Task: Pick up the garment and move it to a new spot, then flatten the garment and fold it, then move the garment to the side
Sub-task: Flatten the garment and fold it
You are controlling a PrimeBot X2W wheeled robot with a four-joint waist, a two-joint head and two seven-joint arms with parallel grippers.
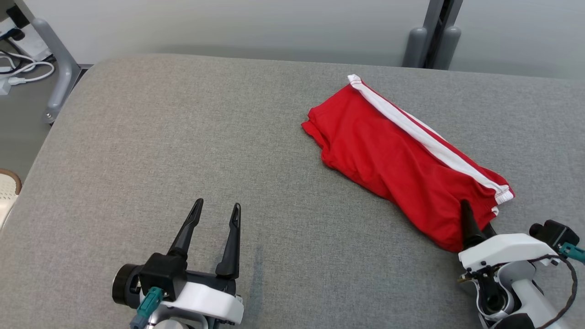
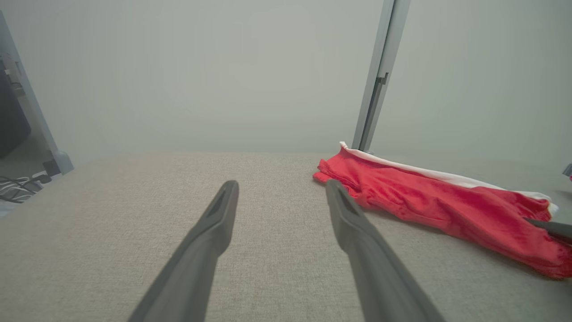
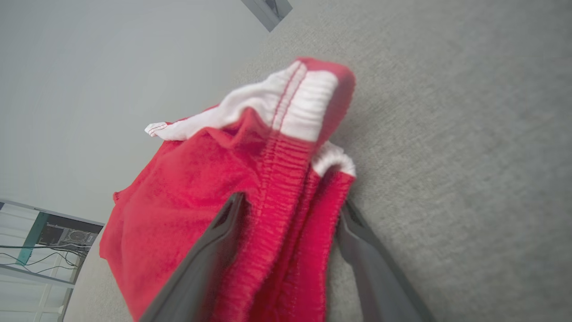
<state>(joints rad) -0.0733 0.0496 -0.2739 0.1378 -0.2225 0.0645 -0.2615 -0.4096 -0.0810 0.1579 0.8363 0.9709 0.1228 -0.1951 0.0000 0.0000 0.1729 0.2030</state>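
Observation:
The garment (image 1: pixel 393 160) is a pair of red shorts with a white side stripe, lying folded in a long shape on the right half of the grey padded table (image 1: pixel 183 114). My right gripper (image 1: pixel 475 214) is at its near end, open, one finger on top of the cloth and the other beneath the edge. In the right wrist view the elastic waistband (image 3: pixel 286 179) lies between the spread fingers of that gripper (image 3: pixel 292 201). My left gripper (image 1: pixel 218 204) stands open over bare table at the lower left, well apart from the garment (image 2: pixel 438 205).
A grey wall runs behind the table, with a metal post (image 1: pixel 434 41) at the back right. A table leg (image 1: pixel 59 68) and white cables (image 1: pixel 23 71) stand off the far left corner. The table's left half is bare cloth.

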